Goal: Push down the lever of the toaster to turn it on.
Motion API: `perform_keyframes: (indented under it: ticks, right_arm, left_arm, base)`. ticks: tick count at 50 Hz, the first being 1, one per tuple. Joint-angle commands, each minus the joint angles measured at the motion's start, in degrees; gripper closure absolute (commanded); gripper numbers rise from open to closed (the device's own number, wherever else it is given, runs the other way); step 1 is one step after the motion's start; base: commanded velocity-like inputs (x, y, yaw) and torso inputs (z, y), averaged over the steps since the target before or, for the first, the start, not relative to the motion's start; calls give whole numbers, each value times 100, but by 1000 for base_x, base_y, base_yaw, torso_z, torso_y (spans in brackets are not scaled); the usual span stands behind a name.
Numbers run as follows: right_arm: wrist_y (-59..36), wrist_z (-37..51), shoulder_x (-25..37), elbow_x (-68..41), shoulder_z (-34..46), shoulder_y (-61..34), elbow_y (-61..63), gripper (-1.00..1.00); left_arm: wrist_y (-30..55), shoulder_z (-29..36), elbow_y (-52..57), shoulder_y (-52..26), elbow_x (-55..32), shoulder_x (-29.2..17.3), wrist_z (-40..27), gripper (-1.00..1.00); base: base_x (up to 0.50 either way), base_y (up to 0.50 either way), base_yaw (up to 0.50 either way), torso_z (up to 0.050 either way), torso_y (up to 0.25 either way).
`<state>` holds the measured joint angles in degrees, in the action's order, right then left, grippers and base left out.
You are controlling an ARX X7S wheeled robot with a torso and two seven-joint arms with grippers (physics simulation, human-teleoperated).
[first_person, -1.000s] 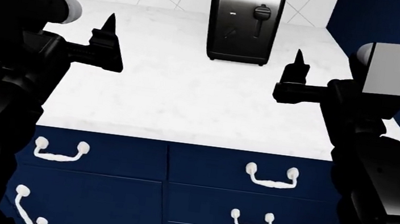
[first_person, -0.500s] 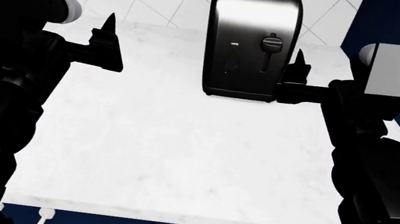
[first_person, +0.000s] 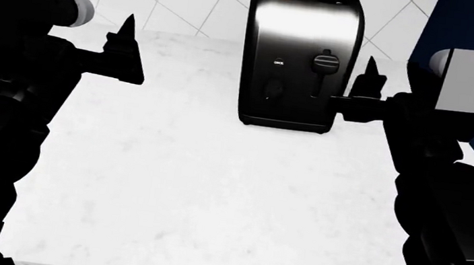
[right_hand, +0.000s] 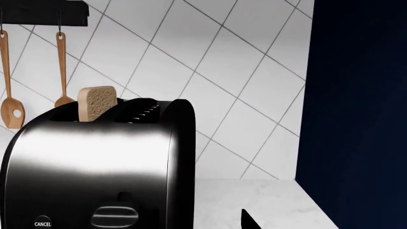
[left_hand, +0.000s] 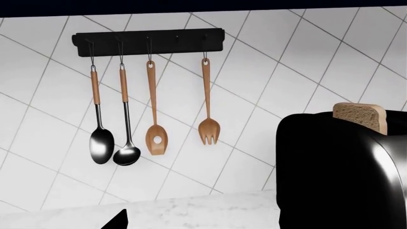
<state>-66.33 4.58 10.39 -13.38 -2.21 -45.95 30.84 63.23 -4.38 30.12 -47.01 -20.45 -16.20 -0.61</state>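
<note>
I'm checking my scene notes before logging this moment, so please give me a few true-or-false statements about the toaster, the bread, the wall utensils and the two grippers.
1. The black ribbed lever sits at the top of its slot on the shiny chrome toaster. True.
2. The right gripper is pressing on the lever. False: it is beside the toaster, clear of the lever.
3. A slice of brown bread sticks up from one top slot. True.
4. Six utensils hang from the black wall rail. False: four hang there.
5. The left gripper holds a spoon. False: it holds nothing, over the white marble counter.
</note>
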Motion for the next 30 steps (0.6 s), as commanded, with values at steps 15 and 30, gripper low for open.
perform_keyframes:
  ticks: [15,30]
  right_arm:
    - [-279,61,-99,-198,96,34,272,100]
    - [-383,-43,-282,-465,327,81,274,100]
  left_arm:
    - [18,-32,6,0,-68,-17,-72,-100]
    - [-7,-25,-34,-10,-97,-22,-106,-100]
  base:
    - [0,0,0,0,0]
    - [0,0,0,0,0]
